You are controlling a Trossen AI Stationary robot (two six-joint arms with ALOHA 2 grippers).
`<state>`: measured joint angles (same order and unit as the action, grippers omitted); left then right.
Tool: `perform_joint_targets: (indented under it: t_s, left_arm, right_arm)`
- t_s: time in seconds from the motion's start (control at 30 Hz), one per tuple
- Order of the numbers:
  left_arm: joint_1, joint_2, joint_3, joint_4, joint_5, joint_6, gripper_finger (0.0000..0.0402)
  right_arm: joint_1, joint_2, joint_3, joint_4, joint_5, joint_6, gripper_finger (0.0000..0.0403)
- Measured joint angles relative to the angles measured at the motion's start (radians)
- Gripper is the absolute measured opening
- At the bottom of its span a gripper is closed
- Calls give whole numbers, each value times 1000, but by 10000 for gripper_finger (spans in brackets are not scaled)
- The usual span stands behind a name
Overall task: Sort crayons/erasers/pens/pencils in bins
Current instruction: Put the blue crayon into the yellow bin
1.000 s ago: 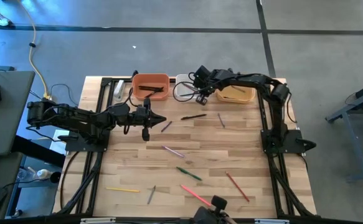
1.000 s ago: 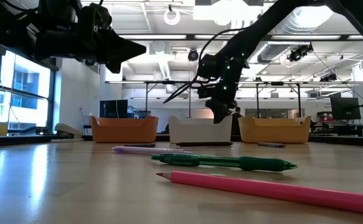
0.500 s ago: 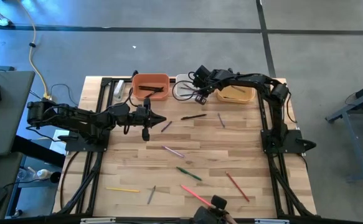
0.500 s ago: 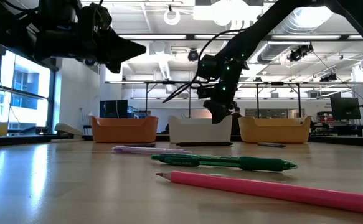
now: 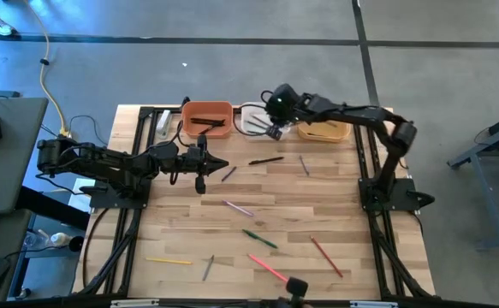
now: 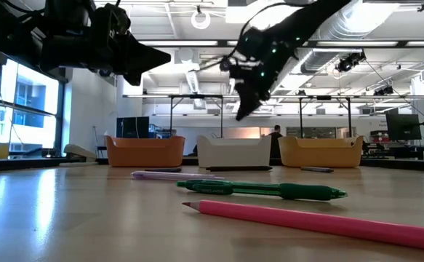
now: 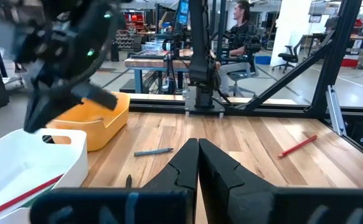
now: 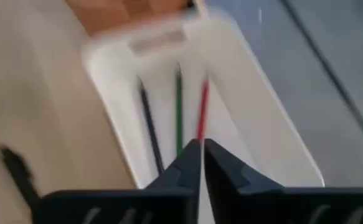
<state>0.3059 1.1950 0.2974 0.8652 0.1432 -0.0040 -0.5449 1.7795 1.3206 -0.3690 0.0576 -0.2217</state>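
My right gripper (image 5: 272, 130) hangs shut and empty above the white bin (image 5: 251, 120). In the right wrist view its fingers (image 8: 201, 149) point down at this bin (image 8: 256, 106), where a dark, a green and a red stick (image 8: 201, 115) lie on the floor. The terracotta bin (image 5: 206, 118) holds dark sticks. The yellow-orange bin (image 5: 326, 130) stands to the right. My left gripper (image 5: 222, 162) waits shut and empty above the table's left half, pointing right. Several sticks lie flat on the table, among them a black one (image 5: 266, 160), a green pen (image 6: 270, 191) and a pink pencil (image 6: 321, 222).
The three bins stand in a row at the far edge. More loose sticks: grey (image 5: 305, 165), purple (image 5: 228, 174), red (image 5: 326, 256), yellow (image 5: 169, 260), grey (image 5: 208, 268). My right arm's black cable loops in the air over the white bin. A person sits in the room beyond (image 7: 240, 25).
My right gripper has gone up from just over the white bin's rim and now hangs well above it; its elbow has risen too. My left gripper has kept still.
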Motion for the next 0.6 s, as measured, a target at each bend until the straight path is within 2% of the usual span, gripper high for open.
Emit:
perform_joint_targets:
  t_s: [0.13,0.3,0.5,0.6]
  left_arm:
    - [0,0,0,-1,0,-1,0]
    - [0,0,0,-3,0,-2,0]
    - [-2,0,1,-27,-6,-13,0]
    - [-8,0,16,-114,-51,-12,0]
  right_arm:
    - [25,-106,-212,305,-60,19,12]
    - [88,-230,-466,616,-65,49,2]
    - [192,-389,-705,926,-67,90,1]
    - [230,-453,-804,1033,-66,101,1]
